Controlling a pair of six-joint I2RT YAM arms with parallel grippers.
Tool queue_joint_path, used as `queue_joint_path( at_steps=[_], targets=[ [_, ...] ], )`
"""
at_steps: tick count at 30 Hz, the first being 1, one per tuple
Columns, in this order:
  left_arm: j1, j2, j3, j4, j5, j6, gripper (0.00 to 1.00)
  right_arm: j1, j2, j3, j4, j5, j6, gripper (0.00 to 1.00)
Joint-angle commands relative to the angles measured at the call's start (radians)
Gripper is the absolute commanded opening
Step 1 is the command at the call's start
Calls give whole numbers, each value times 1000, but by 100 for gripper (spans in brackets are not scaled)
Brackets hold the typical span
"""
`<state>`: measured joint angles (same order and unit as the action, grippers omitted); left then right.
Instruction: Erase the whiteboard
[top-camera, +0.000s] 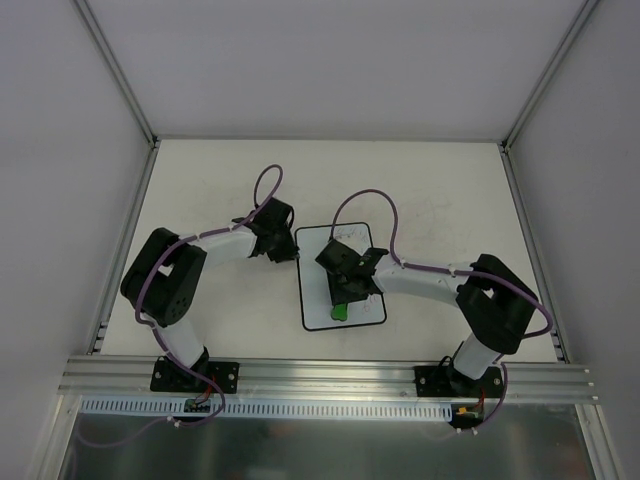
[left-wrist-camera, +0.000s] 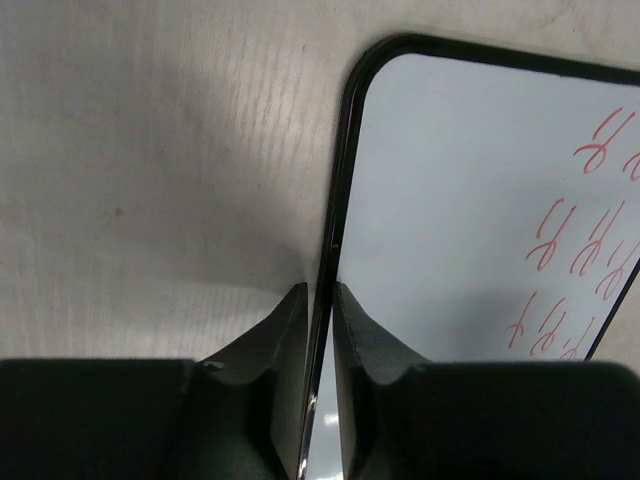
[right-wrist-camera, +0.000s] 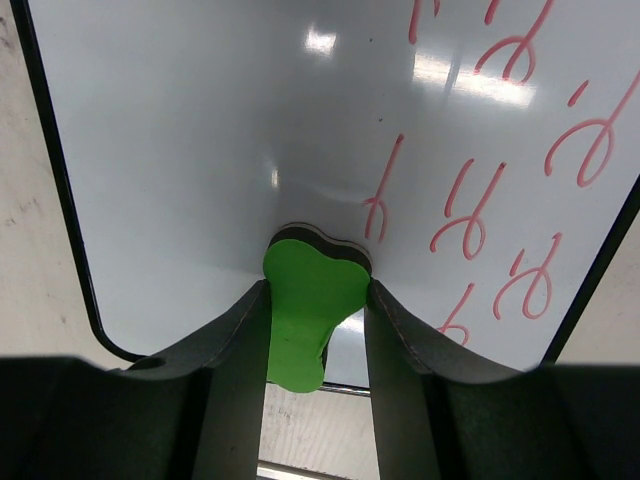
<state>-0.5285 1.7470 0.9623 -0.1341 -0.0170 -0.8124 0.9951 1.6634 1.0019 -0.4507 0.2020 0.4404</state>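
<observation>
Clamping the green eraser (right-wrist-camera: 310, 330), right hand (right-wrist-camera: 316, 287) presses it on the whiteboard (right-wrist-camera: 200, 150).

Matching left arm (top-camera: 170, 280) and right arm (top-camera: 495, 305), white tubular links (top-camera: 225, 242) between bulky black joint housings, thin purple cable (top-camera: 266, 178) looping beside each, flat black base plates (top-camera: 195, 376), left claw (left-wrist-camera: 320, 290) and right claw (right-wrist-camera: 318, 285) with dark matte fingers (right-wrist-camera: 400, 350) curving to narrow tips

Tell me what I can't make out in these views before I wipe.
- Top view: writing on the whiteboard is too small to see; the right arm covers the board's middle.
- Left wrist: the left gripper straddles the board's edge; whether it clamps is unclear.
- Right wrist: the green eraser in the right gripper hides its own wiping face.
</observation>
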Motion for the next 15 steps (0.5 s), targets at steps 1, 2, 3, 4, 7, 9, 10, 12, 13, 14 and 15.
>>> queue_joint_path(
  at_steps=[1,2,3,4,7,9,10,12,13,14,15],
  targets=[
    [-2,-15,-80,-151,0,44,21,10,9,21,-7,17,12,0],
    [-17,-21,-85,-150,2,42,23,10,16,23,1,7,18,0],
    [-27,-30,-85,-150,2,41,24,10,21,23,4,2,20,0],
    [-36,-33,-85,-150,3,38,26,10,24,26,10,-1,21,0],
    [-62,-24,-79,-151,3,38,26,10,35,37,10,-7,23,0],
    [-64,-14,-82,-151,8,35,23,13,30,37,12,-7,24,0],
    [-62,-11,-85,-153,11,32,20,20,27,38,14,-3,24,0],
    [-64,3,-82,-154,14,32,14,28,25,43,14,0,24,0],
    [-62,8,-79,-156,14,30,10,39,29,53,14,5,23,0],
    [-62,14,-76,-156,14,32,5,45,32,58,17,5,21,0],
    [-62,19,-73,-157,14,32,0,51,38,64,21,7,17,0]
  ],
)
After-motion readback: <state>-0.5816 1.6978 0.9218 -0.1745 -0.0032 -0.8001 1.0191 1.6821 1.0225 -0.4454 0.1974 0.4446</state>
